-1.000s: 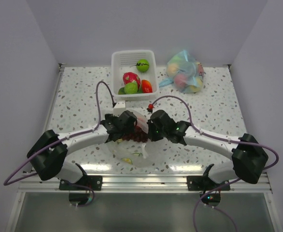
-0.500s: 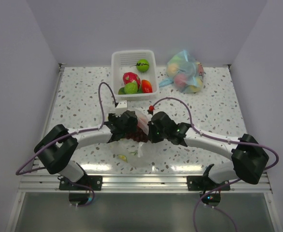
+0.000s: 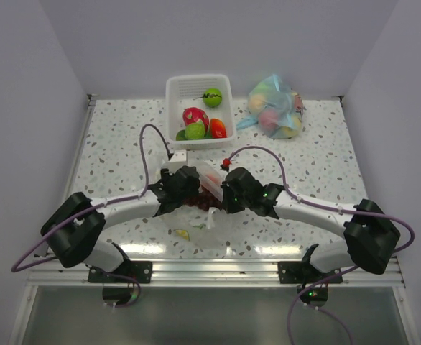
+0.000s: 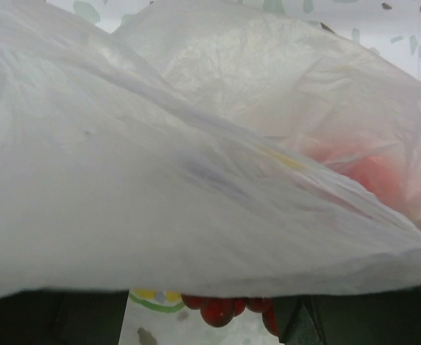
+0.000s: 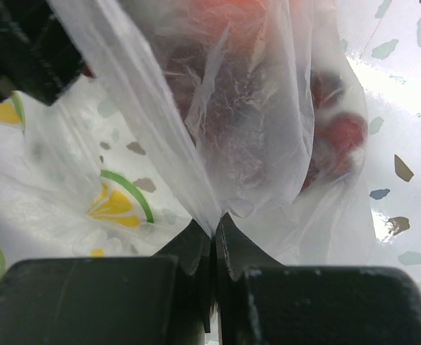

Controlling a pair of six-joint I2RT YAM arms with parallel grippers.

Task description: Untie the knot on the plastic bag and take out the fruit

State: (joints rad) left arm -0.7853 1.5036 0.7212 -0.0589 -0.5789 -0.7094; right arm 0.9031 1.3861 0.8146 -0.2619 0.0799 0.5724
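The clear plastic bag [image 3: 209,215] hangs crumpled between my two grippers near the table's front. My right gripper [image 5: 214,226] is shut on a pinched fold of the plastic bag [image 5: 253,108], with dark red grapes [image 5: 340,136] showing through the film. In the left wrist view the plastic bag [image 4: 196,180] drapes over nearly everything. My left gripper [image 4: 203,318] stands open under it, with grapes [image 4: 218,310] between its dark fingers [image 4: 52,320] and a gap on their left. From above, the left gripper [image 3: 184,188] faces the right gripper [image 3: 230,192]. I cannot make out the knot.
A white basket [image 3: 171,100] at the back centre holds a lime [image 3: 212,96] and red and green fruit. A blue-tinted bag [image 3: 275,106] of pastel fruit lies to its right. A citrus slice [image 3: 183,234] is printed on the bag near the table's front edge.
My left gripper has hardly moved, its jaws narrowing somewhat. The right gripper has stayed shut on the film, hardly moving.
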